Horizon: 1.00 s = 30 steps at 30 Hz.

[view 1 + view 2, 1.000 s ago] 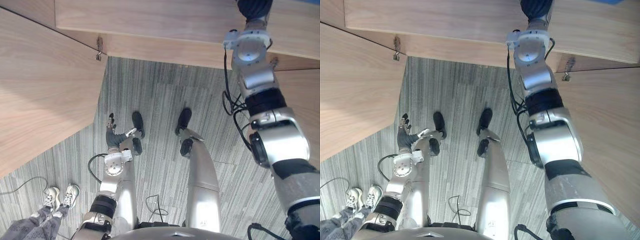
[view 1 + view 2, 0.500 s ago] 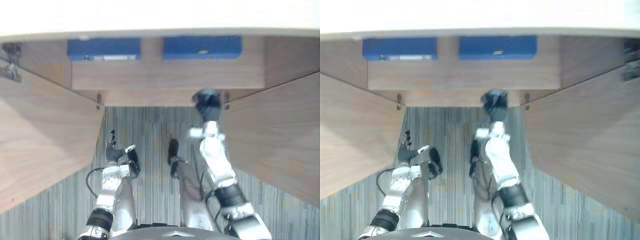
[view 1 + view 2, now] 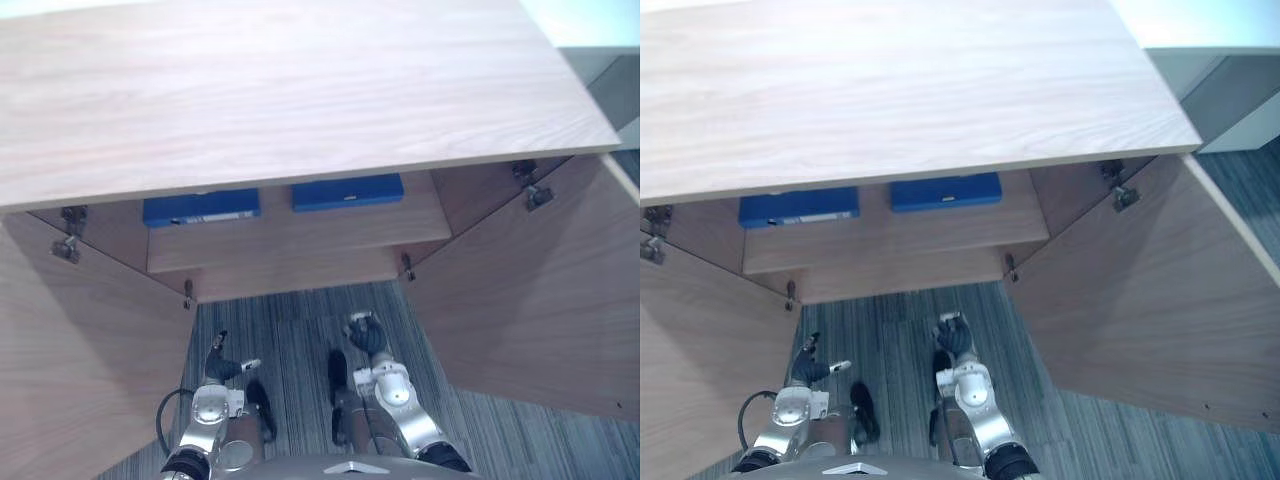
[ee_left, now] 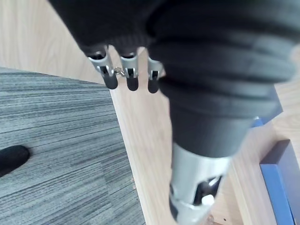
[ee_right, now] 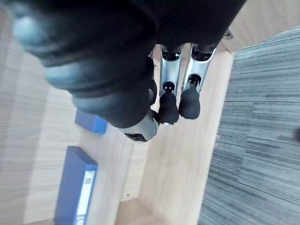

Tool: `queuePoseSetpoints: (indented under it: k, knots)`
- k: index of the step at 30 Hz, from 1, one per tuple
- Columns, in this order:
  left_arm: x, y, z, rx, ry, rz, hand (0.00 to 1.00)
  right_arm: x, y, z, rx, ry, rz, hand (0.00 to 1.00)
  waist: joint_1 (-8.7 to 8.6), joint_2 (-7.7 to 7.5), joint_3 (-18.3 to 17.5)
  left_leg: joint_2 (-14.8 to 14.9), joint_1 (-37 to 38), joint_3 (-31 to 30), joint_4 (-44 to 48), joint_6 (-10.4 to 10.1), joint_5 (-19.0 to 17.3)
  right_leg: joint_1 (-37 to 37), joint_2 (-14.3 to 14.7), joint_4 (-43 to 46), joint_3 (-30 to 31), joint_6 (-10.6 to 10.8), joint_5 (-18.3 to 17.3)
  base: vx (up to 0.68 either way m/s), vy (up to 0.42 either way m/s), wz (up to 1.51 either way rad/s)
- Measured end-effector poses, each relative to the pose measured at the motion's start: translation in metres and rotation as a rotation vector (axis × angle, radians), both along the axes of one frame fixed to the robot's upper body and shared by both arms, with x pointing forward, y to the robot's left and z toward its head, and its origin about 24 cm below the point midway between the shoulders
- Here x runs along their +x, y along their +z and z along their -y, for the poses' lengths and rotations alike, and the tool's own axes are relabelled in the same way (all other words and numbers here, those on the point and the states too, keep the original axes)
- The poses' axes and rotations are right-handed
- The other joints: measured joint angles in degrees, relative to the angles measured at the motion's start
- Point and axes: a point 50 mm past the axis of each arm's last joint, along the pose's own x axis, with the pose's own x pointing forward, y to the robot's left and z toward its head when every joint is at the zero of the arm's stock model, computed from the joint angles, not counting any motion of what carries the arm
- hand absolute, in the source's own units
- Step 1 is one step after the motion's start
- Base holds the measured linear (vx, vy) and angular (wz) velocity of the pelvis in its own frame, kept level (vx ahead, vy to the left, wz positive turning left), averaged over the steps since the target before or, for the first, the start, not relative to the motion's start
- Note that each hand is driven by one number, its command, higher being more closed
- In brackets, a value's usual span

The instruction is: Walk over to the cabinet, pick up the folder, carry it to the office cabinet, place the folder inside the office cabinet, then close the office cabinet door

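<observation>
I see a blue folder [image 3: 347, 192] lying on the cabinet shelf [image 3: 290, 238] beside a second folder [image 3: 200, 209], well apart from both hands. Left hand [image 3: 221, 366] and right hand [image 3: 366, 335] hang low over grey carpet [image 3: 300, 320], fingers loose, empty. Left door [image 3: 80, 350] and right door [image 3: 540, 300] stand wide.

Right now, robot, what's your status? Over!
Left hand open, empty. Right hand nearly closed, empty. Two blue folders on the cabinet shelf, both doors open. Nothing blocking the doors.

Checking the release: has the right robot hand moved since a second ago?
Yes. The right robot hand has pulled back from the cabinet shelf, now over carpet.
</observation>
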Motion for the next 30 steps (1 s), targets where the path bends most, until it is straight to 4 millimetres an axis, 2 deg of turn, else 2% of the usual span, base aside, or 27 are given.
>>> queuePoseSetpoints:
  k: [4, 9, 14, 22, 26, 30]
  knots:
    - [-0.022, -0.014, -0.005, 0.003, 0.016, -0.107, 0.0, -0.02, -0.027, 0.019, -0.038, -0.074, -0.157, 0.0, 0.07, -0.53, -2.28, -0.96, 3.93, 0.64, -2.32, -0.15, -0.11, 3.42, -0.47, -1.78, 0.83, 0.29, 0.18, 0.0, 0.018, -0.09]
    - [-0.037, -0.021, -0.009, -0.003, 0.046, -0.167, 0.0, -0.029, -0.036, 0.035, -0.041, -0.156, -0.229, 0.0, -0.01, -0.78, -3.3, -2.02, 5.92, 0.43, -3.67, -0.27, -0.2, 4.34, -1.04, -1.8, 1.85, 0.87, -0.19, -0.06, 0.011, -0.11]
    - [-0.049, -0.026, -0.013, -0.003, 0.041, -0.217, 0.0, -0.053, -0.051, 0.046, 0.052, -0.282, -0.335, 0.0, 0.1, -1.09, -5.85, -2.9, 9.27, 0.03, -5.87, -0.18, -0.26, 6.51, -1.17, -1.92, 2.41, 1.36, -0.89, -0.01, 0.006, -0.04]
    - [-0.057, -0.029, -0.019, 0.004, 0.018, -0.263, 0.0, -0.066, -0.055, 0.063, 0.133, -0.441, -0.358, 0.0, -0.78, -0.99, -6.59, -3.77, 13.18, 3.8, -7.34, 0.26, -0.51, 7.62, -0.83, -1.77, 6.45, 1.7, -0.49, -0.01, 0.015, -0.26]
    - [-0.063, -0.031, -0.023, 0.013, 0.025, -0.292, 0.0, -0.077, -0.054, 0.087, 0.198, -0.627, -0.345, 0.0, -2.31, -0.73, -7.03, -3.87, 13.4, 6.6, -7.24, -0.3, -1.97, 6.55, -0.53, -1.72, 9.32, 1.67, -0.31, -0.07, -0.006, -0.38]
    - [-0.067, -0.032, -0.029, 0.038, 0.019, -0.309, 0.0, -0.086, -0.039, 0.12, 0.244, -0.827, -0.227, 0.0, -4.16, -0.31, -7.36, -3.84, 14.49, 11.04, -7.14, -0.55, -3.06, 5.11, 0.44, -1.11, 13.05, 1.26, -0.47, -0.04, -0.007, -0.56]
